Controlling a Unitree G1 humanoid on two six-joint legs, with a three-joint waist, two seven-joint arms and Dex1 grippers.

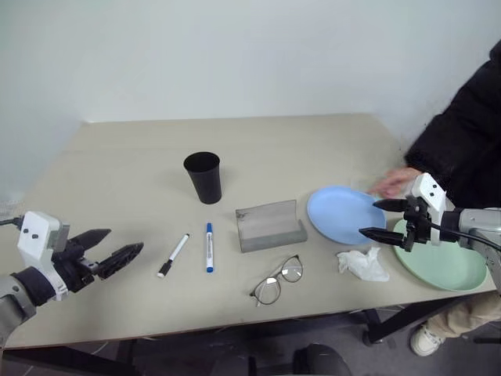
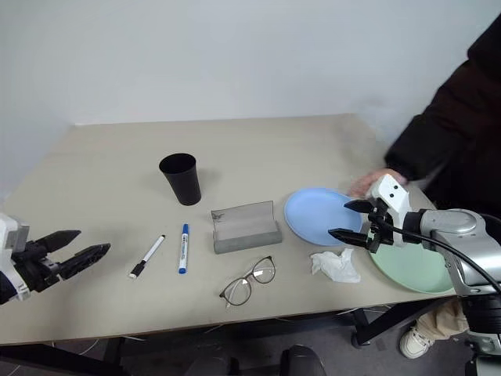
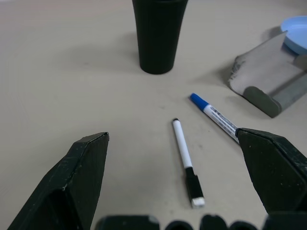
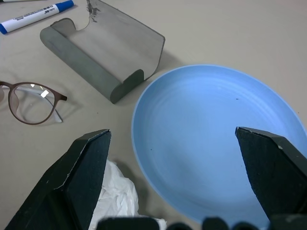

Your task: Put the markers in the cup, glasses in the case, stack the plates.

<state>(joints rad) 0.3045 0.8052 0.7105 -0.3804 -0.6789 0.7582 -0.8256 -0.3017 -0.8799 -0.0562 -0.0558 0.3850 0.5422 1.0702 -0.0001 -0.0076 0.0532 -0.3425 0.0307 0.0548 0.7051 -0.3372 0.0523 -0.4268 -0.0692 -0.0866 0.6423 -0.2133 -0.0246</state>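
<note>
Two markers lie side by side on the table, one black-capped [image 1: 173, 255] and one blue-capped [image 1: 209, 247], in front of the upright black cup [image 1: 203, 177]. The grey case [image 1: 270, 225] stands open with the glasses [image 1: 278, 280] lying in front of it. A light blue plate [image 1: 340, 214] sits right of the case, and a mint green plate [image 1: 442, 262] lies further right. My left gripper [image 1: 113, 247] hovers open left of the markers. My right gripper [image 1: 383, 220] is open over the blue plate's right edge.
A crumpled white tissue [image 1: 362, 264] lies between the two plates near the table's front edge. A person in a dark sleeve stands at the right, with a hand [image 1: 394, 182] moving behind the blue plate.
</note>
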